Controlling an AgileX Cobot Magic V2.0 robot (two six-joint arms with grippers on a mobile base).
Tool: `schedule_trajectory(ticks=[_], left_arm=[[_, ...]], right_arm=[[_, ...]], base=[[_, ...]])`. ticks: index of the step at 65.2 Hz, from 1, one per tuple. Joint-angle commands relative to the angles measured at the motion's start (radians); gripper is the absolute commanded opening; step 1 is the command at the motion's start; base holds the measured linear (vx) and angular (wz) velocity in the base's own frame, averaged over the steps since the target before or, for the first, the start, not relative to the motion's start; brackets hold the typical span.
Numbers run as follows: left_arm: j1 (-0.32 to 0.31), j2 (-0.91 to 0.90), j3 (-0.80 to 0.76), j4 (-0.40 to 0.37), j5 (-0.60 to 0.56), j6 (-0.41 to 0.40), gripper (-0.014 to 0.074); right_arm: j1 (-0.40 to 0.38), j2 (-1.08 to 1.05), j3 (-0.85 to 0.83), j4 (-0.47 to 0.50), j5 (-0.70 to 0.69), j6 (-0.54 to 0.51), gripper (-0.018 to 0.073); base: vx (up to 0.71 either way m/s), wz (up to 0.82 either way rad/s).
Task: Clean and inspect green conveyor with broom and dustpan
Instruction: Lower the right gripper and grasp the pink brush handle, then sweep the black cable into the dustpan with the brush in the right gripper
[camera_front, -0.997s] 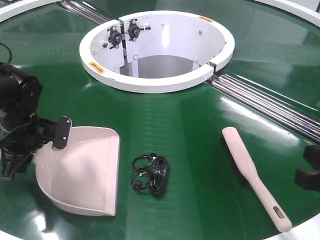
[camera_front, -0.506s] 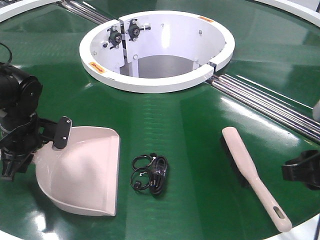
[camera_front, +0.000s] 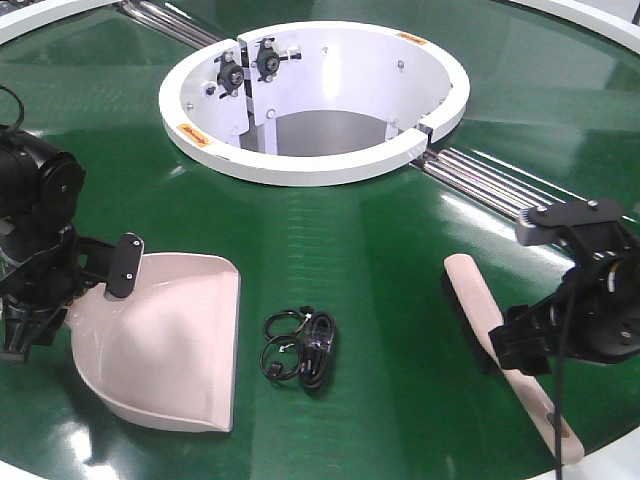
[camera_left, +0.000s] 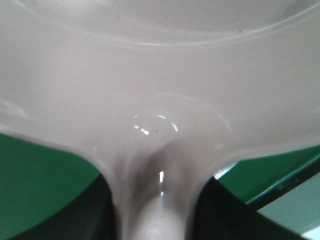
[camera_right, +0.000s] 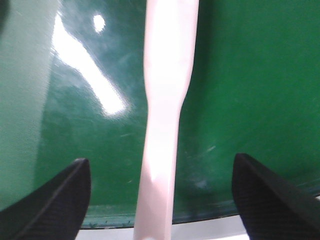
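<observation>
The green conveyor (camera_front: 400, 260) fills the front view. The beige dustpan (camera_front: 165, 340) rests on it at the front left. My left gripper (camera_front: 50, 310) is shut on the dustpan's handle; in the left wrist view the handle (camera_left: 152, 210) runs between the two dark fingers, and the left gripper (camera_left: 155, 220) closes on it. The beige broom (camera_front: 478, 305) lies on the belt at the front right. My right gripper (camera_front: 525, 362) hangs over its handle, open. In the right wrist view the handle (camera_right: 162, 125) runs between the spread fingers of the right gripper (camera_right: 160, 200), apart from both.
A black coiled cable bundle (camera_front: 300, 350) lies between dustpan and broom. The white ring-shaped hub (camera_front: 310, 170) stands behind, with silver rails (camera_front: 520, 200) running to the back right. The belt's white front edge (camera_right: 200, 230) lies just below the broom handle.
My right arm has come in from the right edge and now sits over the broom handle with its jaws astride it. The left arm and the dustpan have not moved.
</observation>
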Motion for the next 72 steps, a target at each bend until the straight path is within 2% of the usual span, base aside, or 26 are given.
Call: schedule_trajectory(ticks=[1, 24, 39, 52, 72], left_arm=[[-0.009, -0.048, -0.017, 0.005, 0.026, 0.002, -0.0006], [-0.009, -0.048, -0.017, 0.005, 0.026, 0.002, -0.0006], [-0.009, -0.048, -0.017, 0.005, 0.026, 0.002, -0.0006], [-0.009, -0.048, -0.017, 0.005, 0.026, 0.002, -0.0006], [-0.009, -0.048, -0.017, 0.005, 0.026, 0.002, -0.0006]], right_arm=[[-0.001, 0.034, -0.045, -0.007, -0.01, 0.003, 0.0566], [0.006, 0.221, -0.092, -0.007, -0.004, -0.002, 0.0561], [0.006, 0.31, -0.108, -0.018, 0.006, -0.001, 0.0486], [0.006, 0.339, -0.108, -0.018, -0.006, 0.003, 0.0347], [0.006, 0.339, -0.15, -0.007, 0.027, 0.002, -0.0007]], base=[[0.0, 0.0], [0.0, 0.0], [0.0, 0.0], [0.0, 0.0], [0.0, 0.0]])
